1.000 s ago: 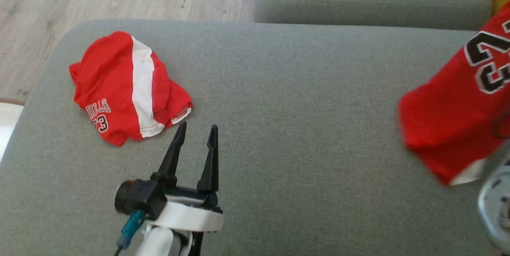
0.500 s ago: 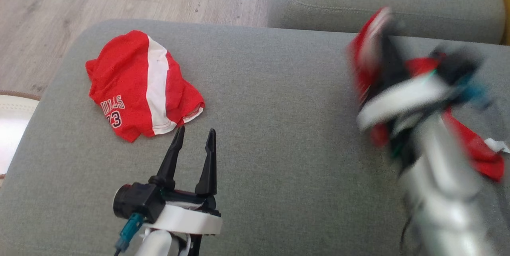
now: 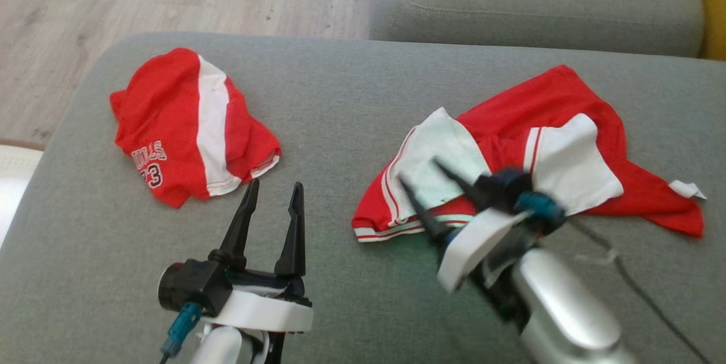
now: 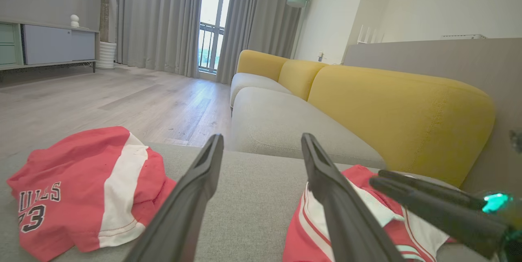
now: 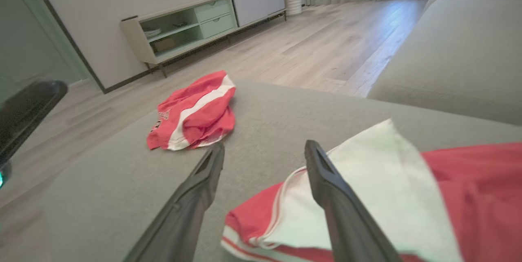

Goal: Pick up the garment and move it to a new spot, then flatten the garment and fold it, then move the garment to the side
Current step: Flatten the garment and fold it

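The crumpled red-and-white fabric jersey (image 3: pixel 567 103) lies unflattened on the right part of the grey upholstered sofa cushion (image 3: pixel 351 97): relocation judged done, with flattening, folding and side placement outstanding; right gripper (image 3: pixel 418 171) spread, empty, at its near edge; left gripper (image 3: pixel 275 184) likewise spread, empty.

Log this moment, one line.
jersey: crumpled on sofa, unheld | right gripper: open, over its near edge | left gripper: open, empty, near shorts | fold: not yet done
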Motion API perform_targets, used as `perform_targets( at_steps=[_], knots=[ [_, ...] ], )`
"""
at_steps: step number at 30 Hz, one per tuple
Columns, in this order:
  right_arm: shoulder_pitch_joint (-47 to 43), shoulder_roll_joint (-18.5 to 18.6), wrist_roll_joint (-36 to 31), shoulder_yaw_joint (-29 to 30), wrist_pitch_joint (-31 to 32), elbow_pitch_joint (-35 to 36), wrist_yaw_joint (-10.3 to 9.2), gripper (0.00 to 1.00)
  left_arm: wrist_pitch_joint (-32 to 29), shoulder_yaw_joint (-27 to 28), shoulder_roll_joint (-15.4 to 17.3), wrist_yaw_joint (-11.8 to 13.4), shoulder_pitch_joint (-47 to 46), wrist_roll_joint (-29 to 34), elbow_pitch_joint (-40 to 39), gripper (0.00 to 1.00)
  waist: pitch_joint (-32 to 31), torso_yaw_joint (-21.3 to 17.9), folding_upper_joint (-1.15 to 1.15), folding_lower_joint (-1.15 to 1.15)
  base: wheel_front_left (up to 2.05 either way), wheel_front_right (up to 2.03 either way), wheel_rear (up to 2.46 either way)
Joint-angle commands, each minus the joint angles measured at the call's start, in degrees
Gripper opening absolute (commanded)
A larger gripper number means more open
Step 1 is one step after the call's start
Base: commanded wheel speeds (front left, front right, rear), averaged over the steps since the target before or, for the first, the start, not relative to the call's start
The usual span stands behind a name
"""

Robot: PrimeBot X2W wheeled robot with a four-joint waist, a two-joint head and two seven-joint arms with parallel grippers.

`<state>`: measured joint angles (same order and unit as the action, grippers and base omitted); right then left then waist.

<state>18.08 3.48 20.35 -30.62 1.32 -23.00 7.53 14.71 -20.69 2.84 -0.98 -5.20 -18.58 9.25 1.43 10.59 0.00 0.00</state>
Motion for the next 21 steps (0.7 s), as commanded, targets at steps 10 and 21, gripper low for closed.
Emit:
perform_targets(
  at_steps=[10,21],
  knots=[
    [2.99,-0.6,-8.22,18.07,-2.34,7.72,-0.04,1.0,0.29,2.65,0.04,0.53,-2.13,0.5,-2.55,1.0,0.43,-3.48,0.0,0.0,0.0,0.0,0.0],
    [-6.51,-0.6,-6.89,28.51,-10.47,11.12,-0.04,1.0,0.29,2.88,0.04,0.33,-2.43,1.08,-3.27,1.0,1.4,-6.61,0.0,0.0,0.0,0.0,0.0]
  ],
)
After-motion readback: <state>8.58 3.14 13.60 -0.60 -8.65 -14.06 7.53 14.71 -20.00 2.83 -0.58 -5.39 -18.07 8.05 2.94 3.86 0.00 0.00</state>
